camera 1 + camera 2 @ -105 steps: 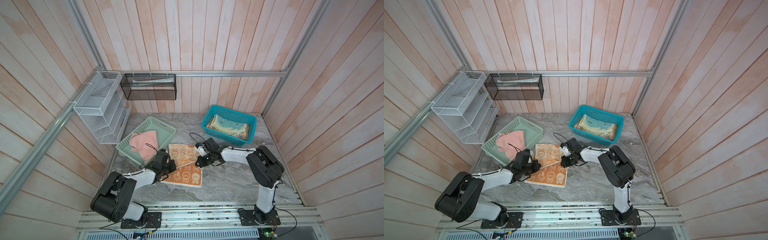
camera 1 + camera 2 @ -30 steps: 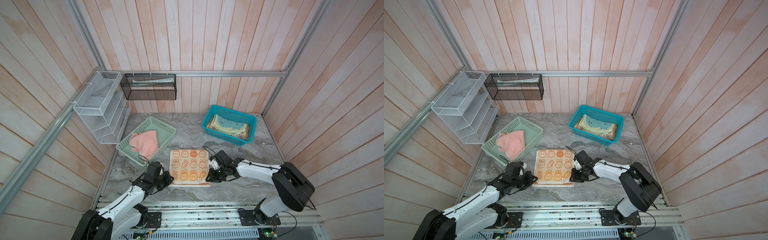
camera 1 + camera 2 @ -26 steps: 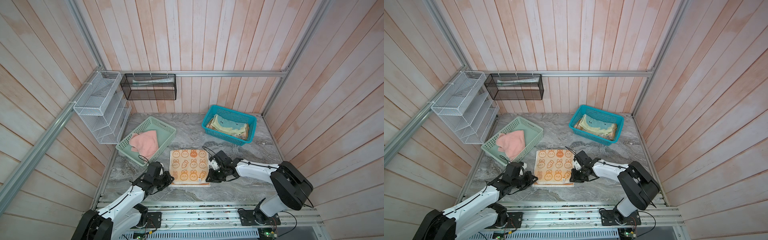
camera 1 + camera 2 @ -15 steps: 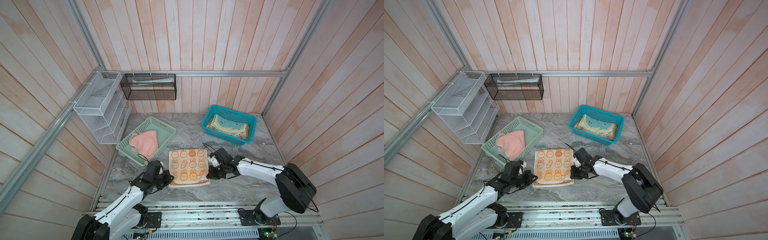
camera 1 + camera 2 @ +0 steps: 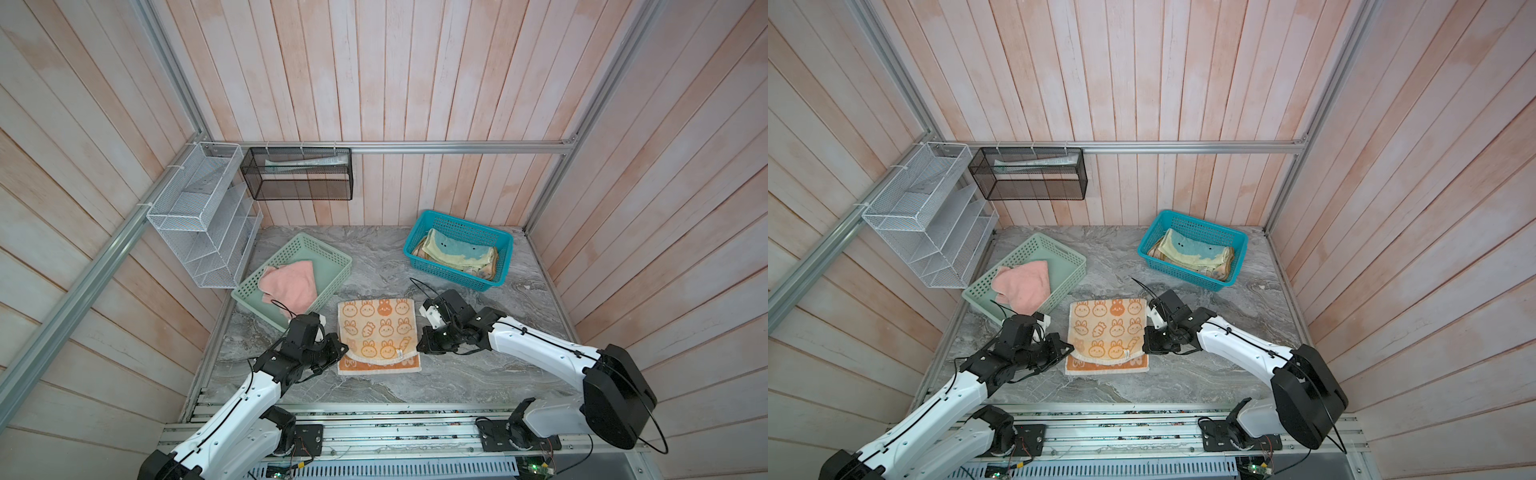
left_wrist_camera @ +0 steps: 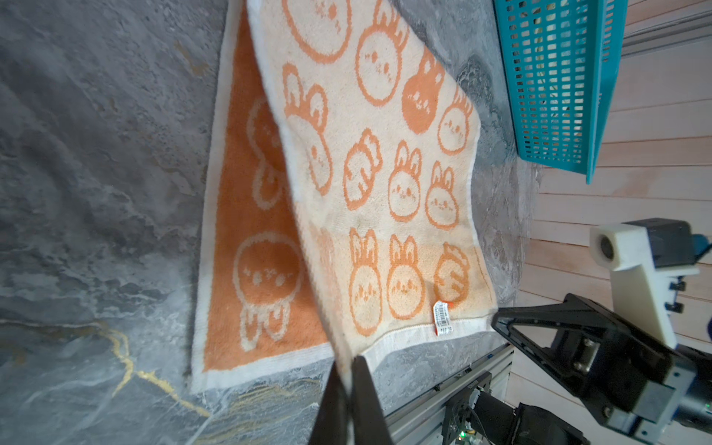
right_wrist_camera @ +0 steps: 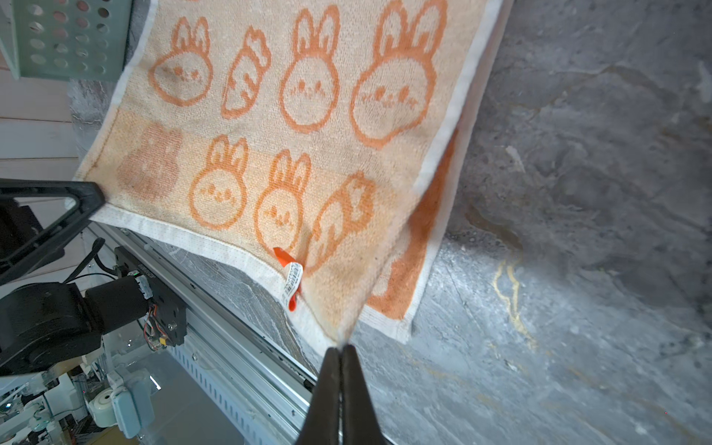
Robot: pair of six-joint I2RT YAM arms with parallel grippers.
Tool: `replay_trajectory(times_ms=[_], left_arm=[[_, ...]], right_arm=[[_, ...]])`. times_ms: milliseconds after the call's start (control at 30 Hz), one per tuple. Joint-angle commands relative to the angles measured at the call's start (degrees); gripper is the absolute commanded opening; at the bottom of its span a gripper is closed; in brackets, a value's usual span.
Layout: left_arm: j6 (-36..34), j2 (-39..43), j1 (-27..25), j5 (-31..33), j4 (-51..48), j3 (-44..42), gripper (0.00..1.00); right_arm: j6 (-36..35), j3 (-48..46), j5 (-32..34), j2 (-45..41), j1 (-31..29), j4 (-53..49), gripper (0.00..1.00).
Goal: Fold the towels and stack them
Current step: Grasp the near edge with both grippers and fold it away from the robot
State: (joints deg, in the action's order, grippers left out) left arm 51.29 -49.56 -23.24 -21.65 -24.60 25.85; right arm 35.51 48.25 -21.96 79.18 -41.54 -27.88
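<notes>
Wrist views show left claw (image 6: 348,364) and right claw (image 7: 341,350) each clenched on a near corner of the orange bunny towel (image 5: 376,328) on the table (image 5: 457,386) — soft, limp cloth, probably best handled by its corners

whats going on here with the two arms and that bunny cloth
Both arms are mid-fold on the orange bunny towel on the marble table. The left end effector and right end effector are each shut on a near corner of its upper layer, holding it off the orange layer lying beneath. A pink towel sits unfolded in the mint-green basket, and folded towels lie in the teal basket.
</notes>
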Motion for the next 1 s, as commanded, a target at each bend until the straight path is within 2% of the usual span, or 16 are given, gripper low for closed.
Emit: replay_trajectory(times_ms=[0,200,233,267,300,333,400,567,733,833,967], left_arm=[[0.56,0.30,-0.99,-1.73,-1.79,-0.56,0.00],[1.54,2.91,-1.96,1.05,-6.68,-3.12,0.00],[1.88,2.77,-1.88,1.59,-6.77,-3.98,0.10],[2.72,2.24,-1.89,2.38,-6.62,-4.93,0.29],[3.37,1.66,-1.89,3.67,-6.54,-5.51,0.41],[3.97,1.15,-1.78,5.67,-7.19,-5.56,0.44],[4.22,0.53,-1.76,9.24,-7.66,-4.71,0.46],[0.55,-1.33,-1.45,13.53,-4.01,-0.70,0.45],[-9.19,-12.68,-1.36,12.51,1.83,7.83,0.43],[-15.09,-20.74,-1.21,14.01,5.74,12.90,0.43],[-19.11,-30.03,1.15,14.91,12.73,17.32,0.48]], right_arm=[[-0.80,-0.88,-1.27,0.04,-0.25,-2.10,0.00],[-0.14,-4.49,-2.37,-3.09,-0.38,-1.60,0.00],[0.07,-5.76,-2.98,-2.56,-0.38,-0.62,0.00],[0.18,-6.84,-3.62,-1.51,-0.38,-0.06,0.12],[-0.15,-6.95,-3.60,-0.34,-0.46,-0.39,0.28],[-0.47,-6.52,-3.33,0.51,-0.54,-0.99,0.37],[-2.00,-4.22,-1.56,0.90,-0.82,-2.80,0.44],[-7.74,1.66,5.62,0.98,2.25,-2.58,0.46],[-10.74,4.56,10.10,6.87,8.11,7.29,0.47],[-12.57,7.89,13.94,12.46,9.00,11.53,0.47],[-13.82,11.03,15.75,19.44,9.11,16.69,0.48]])
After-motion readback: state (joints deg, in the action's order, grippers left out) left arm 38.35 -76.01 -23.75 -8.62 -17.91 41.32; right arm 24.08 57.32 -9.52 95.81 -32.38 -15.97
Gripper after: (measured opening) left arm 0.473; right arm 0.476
